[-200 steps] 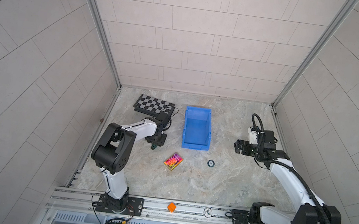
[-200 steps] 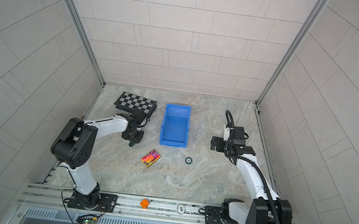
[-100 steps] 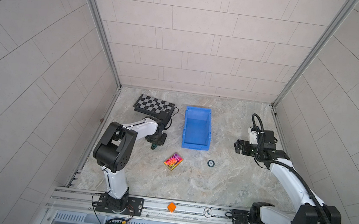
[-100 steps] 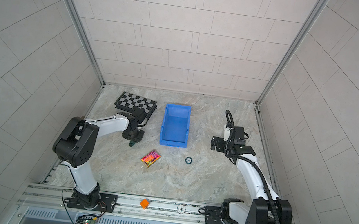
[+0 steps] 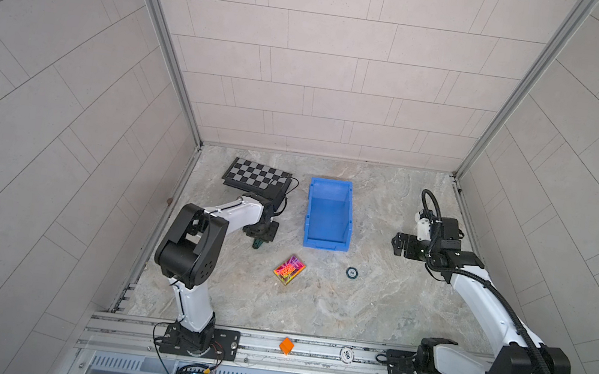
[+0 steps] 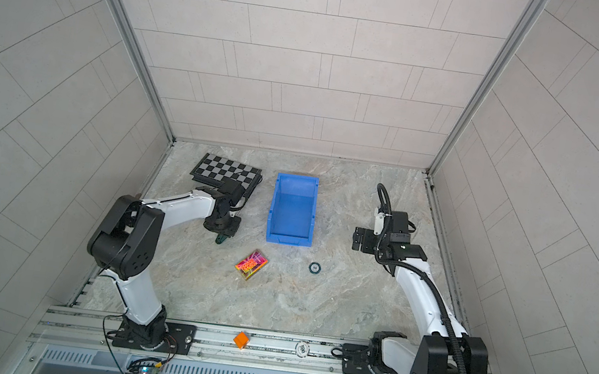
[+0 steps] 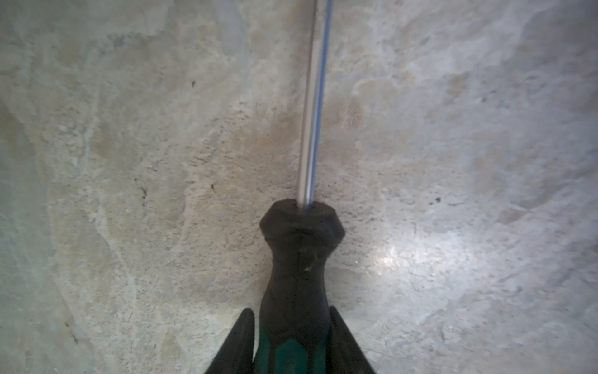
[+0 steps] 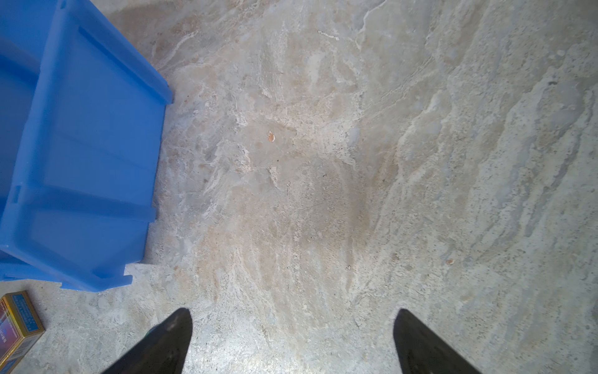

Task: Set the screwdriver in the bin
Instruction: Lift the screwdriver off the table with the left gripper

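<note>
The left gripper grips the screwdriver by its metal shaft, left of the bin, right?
No: the left gripper grips the screwdriver by its handle, not the shaft; the left wrist view shows it. It does lie left of the bin.

2 high top views share whole tabletop (image 5: 352, 313), wrist views close, downward
</note>
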You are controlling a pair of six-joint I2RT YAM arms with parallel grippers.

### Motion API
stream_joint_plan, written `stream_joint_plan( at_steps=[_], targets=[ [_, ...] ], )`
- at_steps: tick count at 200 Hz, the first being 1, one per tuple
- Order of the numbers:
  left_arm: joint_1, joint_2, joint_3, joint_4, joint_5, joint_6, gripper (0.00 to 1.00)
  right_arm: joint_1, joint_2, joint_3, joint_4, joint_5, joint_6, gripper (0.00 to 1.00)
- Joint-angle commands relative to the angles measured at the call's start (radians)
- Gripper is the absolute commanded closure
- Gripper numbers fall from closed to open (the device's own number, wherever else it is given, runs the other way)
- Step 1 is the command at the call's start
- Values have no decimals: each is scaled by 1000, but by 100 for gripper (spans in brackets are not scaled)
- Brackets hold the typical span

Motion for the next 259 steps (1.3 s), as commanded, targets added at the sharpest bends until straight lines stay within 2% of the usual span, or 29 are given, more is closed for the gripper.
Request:
stream_joint_plan(
  at_steps=[1, 70, 124, 181, 203, 239, 259],
  targets=[
    [-5, -48, 15, -21, 4, -2, 85, -5, -21, -3, -15, 15, -10, 1],
    [-7, -56, 20, -19, 14, -7, 87, -4, -25, -7, -16, 17, -10, 1],
    [-25, -17, 26, -33, -7, -9, 72, -4, -25, -7, -15, 17, -10, 1],
    [-25, 27, 47, -43, -4, -21, 66, -4, -25, -8, -16, 19, -10, 1],
    [-25, 40, 56, -47, -3, -22, 61, -4, -25, -7, -15, 19, -10, 1],
    [-25, 54, 69, -49, -10, -27, 44, -4, -26, -7, -16, 19, -10, 1],
    [-25, 64, 78, -52, -11, -29, 43, -4, -25, -7, -17, 19, -11, 1]
  ],
)
